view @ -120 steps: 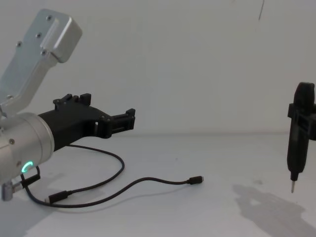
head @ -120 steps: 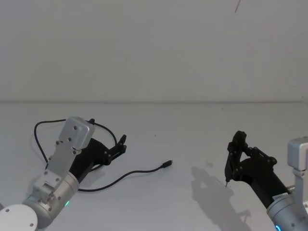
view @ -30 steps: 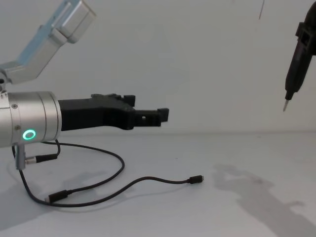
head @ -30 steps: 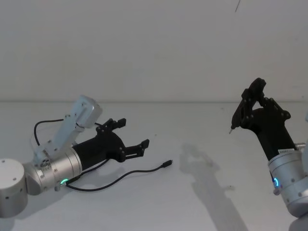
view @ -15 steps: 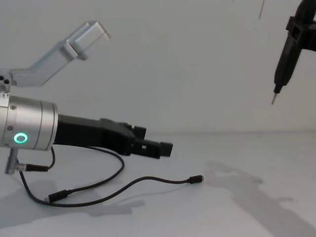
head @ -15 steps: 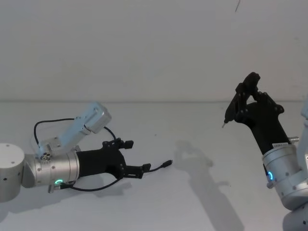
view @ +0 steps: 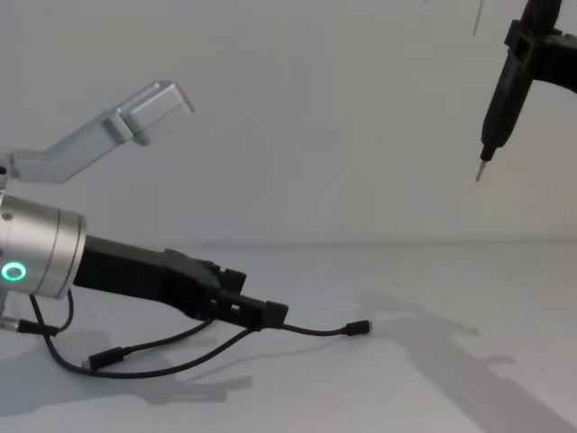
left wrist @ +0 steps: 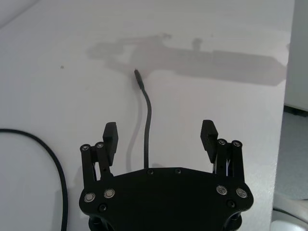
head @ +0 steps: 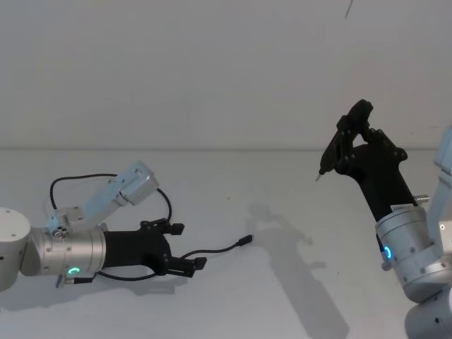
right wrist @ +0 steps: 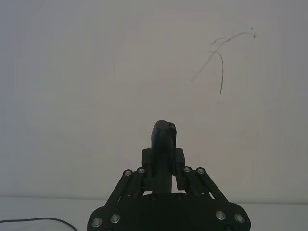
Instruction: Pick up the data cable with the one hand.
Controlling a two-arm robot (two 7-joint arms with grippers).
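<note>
One data cable (head: 224, 248), one left gripper (head: 188, 245)

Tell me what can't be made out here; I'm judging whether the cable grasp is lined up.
- Left wrist view: the open left gripper covers the data cable where it runs under its body.
- Head view: the left arm hides part of the cable's loop.
- Chest view: the right edge cuts off the raised right gripper.
</note>
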